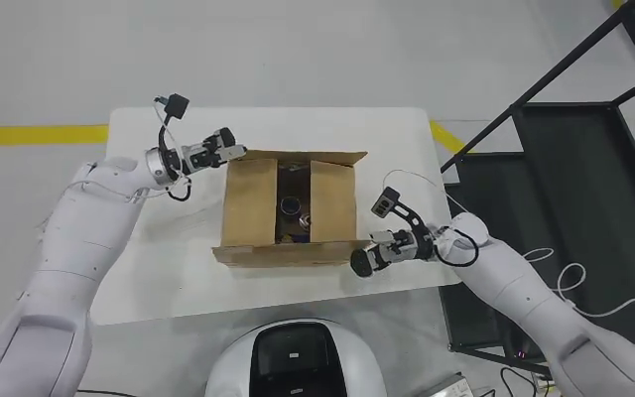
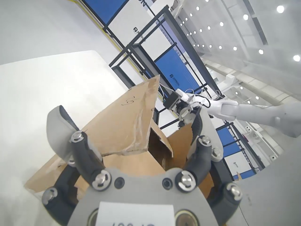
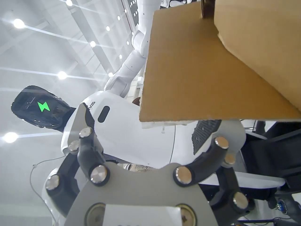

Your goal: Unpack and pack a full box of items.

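I see the cardboard box (image 1: 288, 213) at the middle of the top view, sitting on the white table (image 1: 179, 268). Its two side flaps (image 1: 250, 201) are folded most of the way in, leaving a narrow gap down the centre. Through that gap I can make out a dark blue round item (image 1: 290, 206) inside; the rest of the contents are too shadowed for me to tell.

My left gripper (image 1: 233, 151) sits just beside the box's upper-left corner in the top view. In its wrist view the left gripper (image 2: 129, 128) has its fingers (image 2: 58, 123) spread wide with nothing held, and a raised flap of the box (image 2: 131, 118) is just beyond them.

My right gripper (image 1: 362, 263) is at the box's lower-right corner in the top view. In its wrist view it (image 3: 145, 123) is released too, fingers (image 3: 207, 132) wide apart, with a flap edge (image 3: 188, 71) just past the fingertips. I cannot tell whether they touch it.

A black rack (image 1: 556, 149) stands at the right of the frame.
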Robot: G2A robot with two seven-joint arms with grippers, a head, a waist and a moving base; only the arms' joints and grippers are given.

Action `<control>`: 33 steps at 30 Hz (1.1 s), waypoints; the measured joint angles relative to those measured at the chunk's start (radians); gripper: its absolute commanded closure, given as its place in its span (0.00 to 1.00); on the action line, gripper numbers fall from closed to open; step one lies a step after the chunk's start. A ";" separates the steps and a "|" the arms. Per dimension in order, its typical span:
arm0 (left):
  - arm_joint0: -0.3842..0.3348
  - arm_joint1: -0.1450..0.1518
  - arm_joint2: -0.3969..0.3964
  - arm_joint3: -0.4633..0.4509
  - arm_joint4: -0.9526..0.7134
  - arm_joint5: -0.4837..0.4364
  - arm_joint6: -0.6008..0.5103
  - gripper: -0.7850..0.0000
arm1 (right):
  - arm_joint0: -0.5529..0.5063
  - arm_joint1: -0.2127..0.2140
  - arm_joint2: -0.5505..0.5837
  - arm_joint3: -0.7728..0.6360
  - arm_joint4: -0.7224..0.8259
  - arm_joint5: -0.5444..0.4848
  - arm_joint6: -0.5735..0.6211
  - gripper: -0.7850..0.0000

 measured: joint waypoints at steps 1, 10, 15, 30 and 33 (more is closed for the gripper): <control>0.013 0.015 0.000 -0.029 0.004 0.005 -0.005 0.00 | 0.001 0.000 0.010 -0.002 -0.015 -0.011 -0.019 0.00; 0.082 0.108 0.000 -0.172 -0.015 0.025 -0.025 0.00 | 0.005 -0.006 0.050 -0.026 -0.215 -0.060 -0.219 0.00; 0.097 0.144 0.034 -0.237 -0.013 0.041 -0.041 0.00 | 0.006 -0.013 0.065 -0.041 -0.269 -0.078 -0.277 0.00; 0.054 0.209 0.188 -0.271 0.000 0.048 -0.048 0.00 | 0.061 -0.035 0.103 -0.023 -0.388 -0.062 -0.361 0.00; 0.044 0.218 0.205 -0.269 -0.005 0.040 -0.040 0.00 | 0.097 -0.048 0.091 0.003 -0.423 -0.055 -0.371 0.00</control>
